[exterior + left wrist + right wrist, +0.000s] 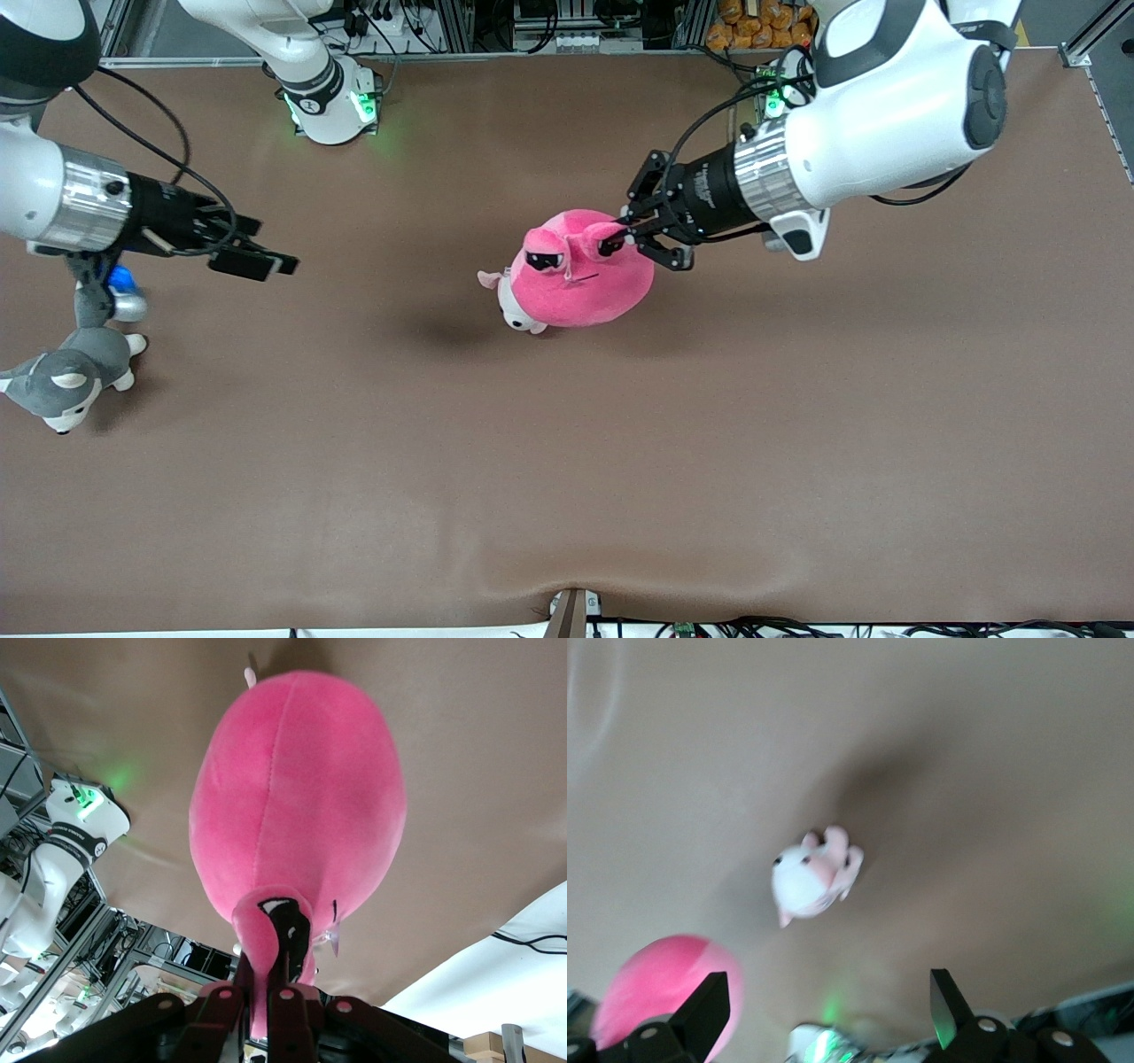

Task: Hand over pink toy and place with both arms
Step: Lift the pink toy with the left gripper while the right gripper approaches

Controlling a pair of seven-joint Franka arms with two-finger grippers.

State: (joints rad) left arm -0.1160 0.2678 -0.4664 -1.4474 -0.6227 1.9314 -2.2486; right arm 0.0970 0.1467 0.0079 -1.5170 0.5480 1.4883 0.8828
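Left gripper (631,232) is clamped on one eye stalk of the pink toy (580,279), fingers pinched tight around the stalk in the left wrist view (279,943). Toy hangs from that grip, lifted off the brown table (567,461), over the middle of it, with its shadow cast on the cloth toward the right arm's end. Both black eyes face up toward the front camera; the round body sags below the stalk. Small pale pink-and-white plush (512,306) lies on the table under the toy, partly hidden by it in the front view, seen whole in the right wrist view (811,875).

Right gripper (257,257) is up in the air over the right arm's end of the table, well apart from the toy, fingers spread wide (707,1010) with nothing between them. Grey-and-white plush dog (71,377) lies on the table at that end, beneath the right arm.
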